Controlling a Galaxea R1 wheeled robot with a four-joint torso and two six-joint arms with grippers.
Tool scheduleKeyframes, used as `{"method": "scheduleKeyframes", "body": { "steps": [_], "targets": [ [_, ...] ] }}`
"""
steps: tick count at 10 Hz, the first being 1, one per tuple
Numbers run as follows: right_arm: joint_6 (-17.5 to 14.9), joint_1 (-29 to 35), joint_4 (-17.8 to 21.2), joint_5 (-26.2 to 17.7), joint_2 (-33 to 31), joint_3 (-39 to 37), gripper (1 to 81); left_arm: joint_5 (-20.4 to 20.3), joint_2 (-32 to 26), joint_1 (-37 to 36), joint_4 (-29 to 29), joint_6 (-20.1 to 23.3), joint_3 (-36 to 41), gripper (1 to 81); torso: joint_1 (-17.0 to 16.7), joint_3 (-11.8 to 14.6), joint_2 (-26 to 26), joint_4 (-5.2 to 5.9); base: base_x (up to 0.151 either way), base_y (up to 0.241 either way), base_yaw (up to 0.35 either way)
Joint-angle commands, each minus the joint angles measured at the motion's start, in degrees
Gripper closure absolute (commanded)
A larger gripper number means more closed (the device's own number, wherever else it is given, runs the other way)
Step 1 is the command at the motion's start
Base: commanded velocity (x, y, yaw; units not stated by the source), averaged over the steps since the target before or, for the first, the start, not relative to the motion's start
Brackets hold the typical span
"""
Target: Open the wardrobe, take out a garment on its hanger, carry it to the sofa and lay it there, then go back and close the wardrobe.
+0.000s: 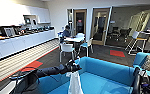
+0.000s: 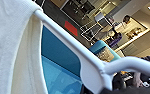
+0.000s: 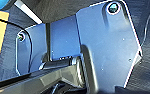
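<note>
Blue upholstery of the wide curved sofa [image 1: 103, 75] spreads below the left gripper [image 1: 72, 67], whose fingers clasp a thin white plastic hanger [image 2: 73, 46] bearing the limp white T-shirt [image 1: 75, 83] above the seat's front edge. Open seat lies beyond; the left wrist view adds the hanger's arm. The right gripper's fingers cannot be told.

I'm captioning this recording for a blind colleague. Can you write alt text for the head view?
The robot's left arm reaches over the blue sofa, its left gripper holding up a white T-shirt that hangs above the seat. Beyond are white chairs around a table where a person sits, and a long white counter along the left wall.
</note>
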Motion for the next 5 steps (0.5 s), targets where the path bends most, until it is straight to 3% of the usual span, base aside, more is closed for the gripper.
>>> {"method": "scheduleKeyframes", "body": {
  "steps": [1, 5],
  "targets": [
    [-0.12, 1.63, 0.22, -3.54, 0.46, 0.26, 1.0, -1.53, -0.48, -10.56, 1.72, 0.95, 1.07, 81.1, 0.00, 0.00, 0.00, 0.00, 0.096, 0.000, 0.000],
    [-0.12, 1.63, 0.22, -3.54, 0.55, 0.26, 1.0, -1.53, -1.71, -9.24, 3.56, 1.04, 0.27, 81.1, 0.00, -0.02, 0.02, 0.00, 0.101, 0.000, 0.000]
  ]
}}
